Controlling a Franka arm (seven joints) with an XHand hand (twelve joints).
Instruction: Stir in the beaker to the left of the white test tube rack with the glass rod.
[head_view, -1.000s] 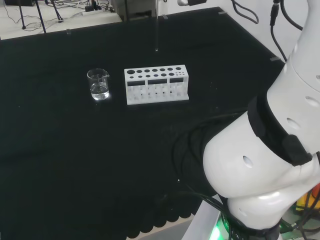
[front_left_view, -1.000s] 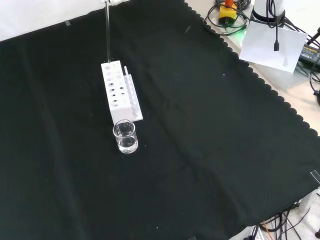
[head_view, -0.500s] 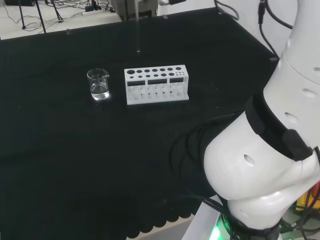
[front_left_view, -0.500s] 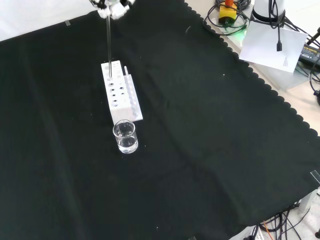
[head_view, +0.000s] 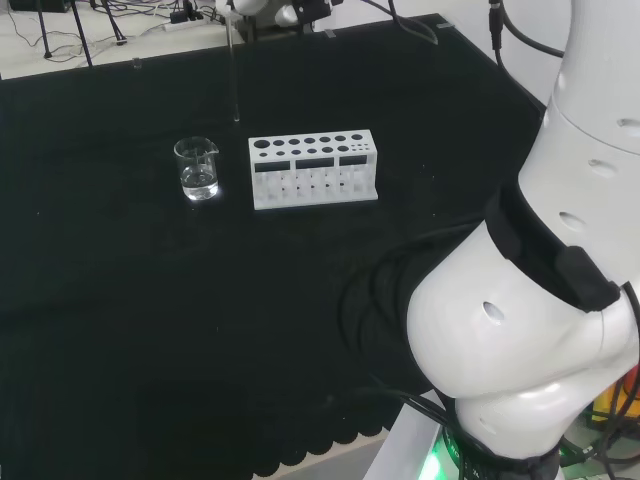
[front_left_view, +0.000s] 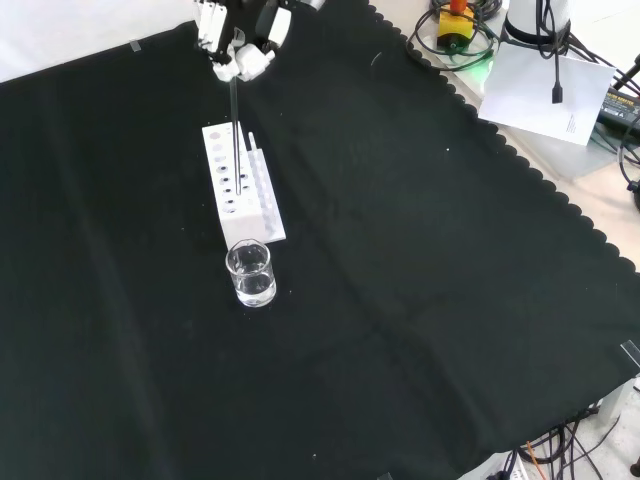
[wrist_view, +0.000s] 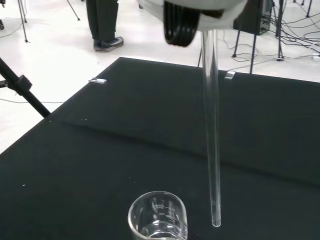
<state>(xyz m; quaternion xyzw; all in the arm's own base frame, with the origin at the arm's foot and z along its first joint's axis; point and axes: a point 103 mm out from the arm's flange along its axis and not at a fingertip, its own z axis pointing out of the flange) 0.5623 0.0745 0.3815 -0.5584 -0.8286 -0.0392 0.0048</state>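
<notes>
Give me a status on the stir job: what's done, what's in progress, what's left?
Done: the hand has the glass rod gripped and hanging upright. In progress: the approach. In the head view the rod tip hangs in the air between the beaker and the white test tube rack, above both; the wrist view shows the tip beside the beaker's rim, not inside. Left: line up over the beaker, lower into the clear liquid, stir.

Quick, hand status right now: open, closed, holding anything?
Hand: shut on the glass rod, which hangs upright, its tip not yet in the beaker.
</notes>
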